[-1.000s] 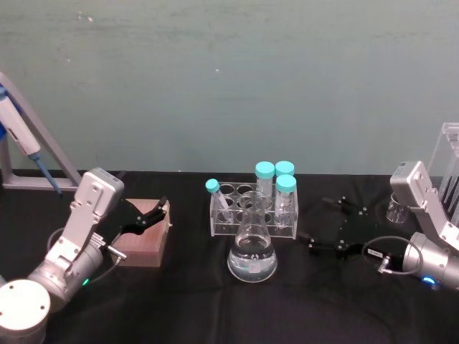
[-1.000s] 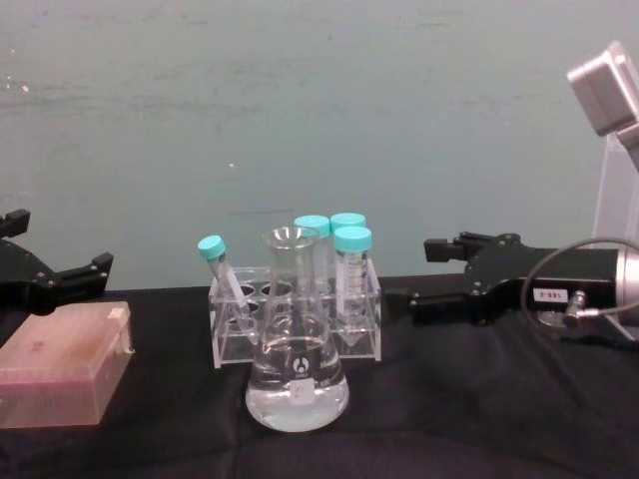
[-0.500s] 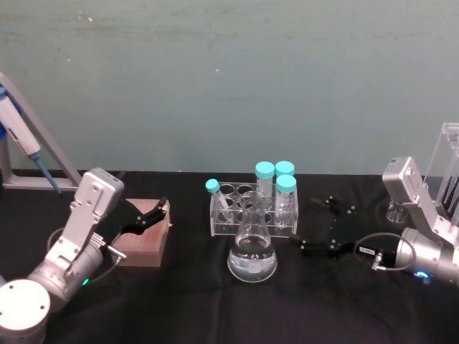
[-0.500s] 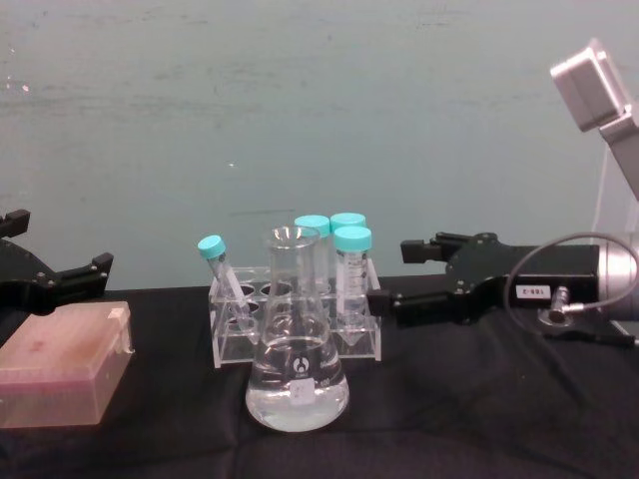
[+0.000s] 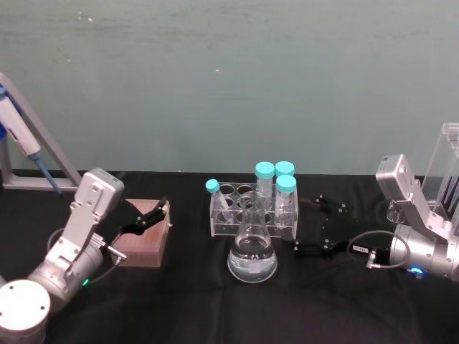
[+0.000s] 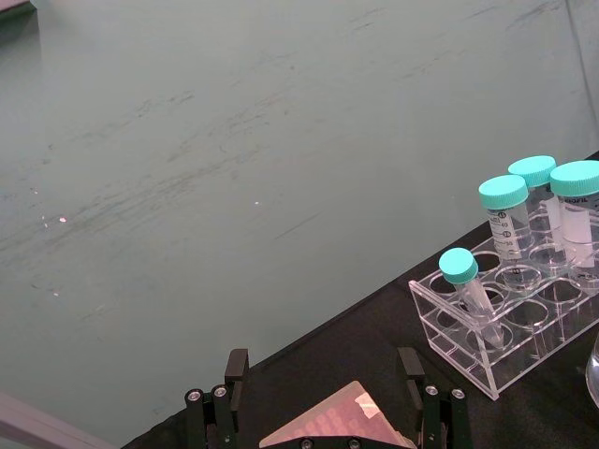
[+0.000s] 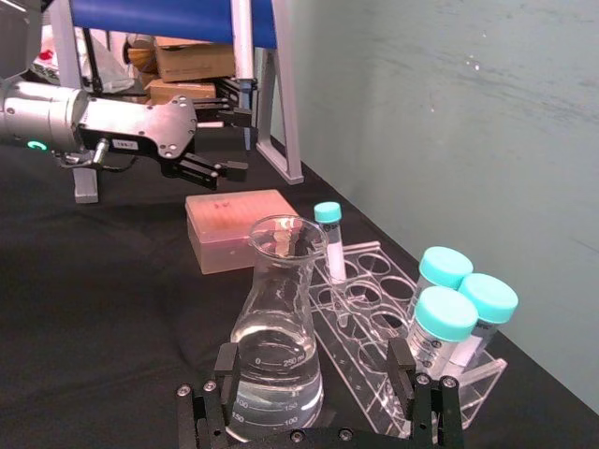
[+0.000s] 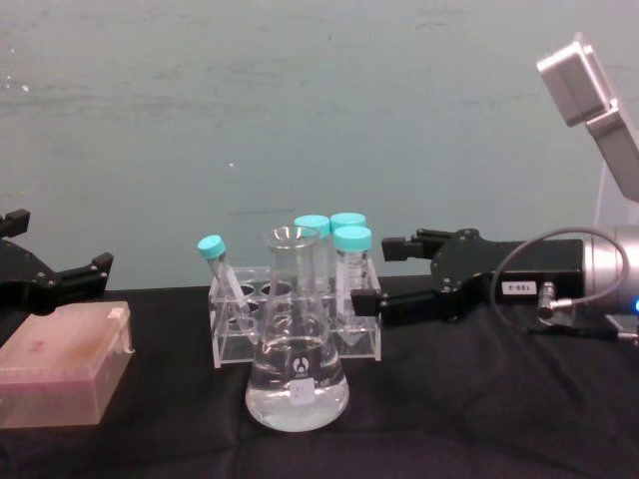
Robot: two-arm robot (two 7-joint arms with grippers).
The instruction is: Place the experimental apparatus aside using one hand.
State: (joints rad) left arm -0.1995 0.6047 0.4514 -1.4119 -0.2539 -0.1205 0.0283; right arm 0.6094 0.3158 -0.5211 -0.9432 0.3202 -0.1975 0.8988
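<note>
The conical flask point(image 5: 252, 252) with clear liquid stands mid-table, just in front of a clear tube rack point(image 5: 247, 211). In the chest view the flask point(image 8: 297, 374) partly covers the rack point(image 8: 235, 334). My right gripper point(image 5: 307, 226), black on a silver wrist, hovers open a short way right of the flask, fingers pointing at it. In the right wrist view the flask point(image 7: 276, 341) stands ahead of that gripper point(image 7: 313, 367), left of the gap's centre, untouched. A tall acrylic stand point(image 5: 450, 161) rises at the far right, a small beaker point(image 5: 392, 213) half hidden beside it.
My left gripper point(image 5: 159, 213) hangs open above a pink box point(image 5: 143, 240) at the left. The rack holds several teal-capped tubes point(image 5: 285, 188). A blue pipette on a grey stand point(image 5: 25, 147) is at the far left. Bare black cloth lies in front of the flask.
My right gripper has slid left toward the flask and rack, staying open. The left arm and the objects on the table have not moved.
</note>
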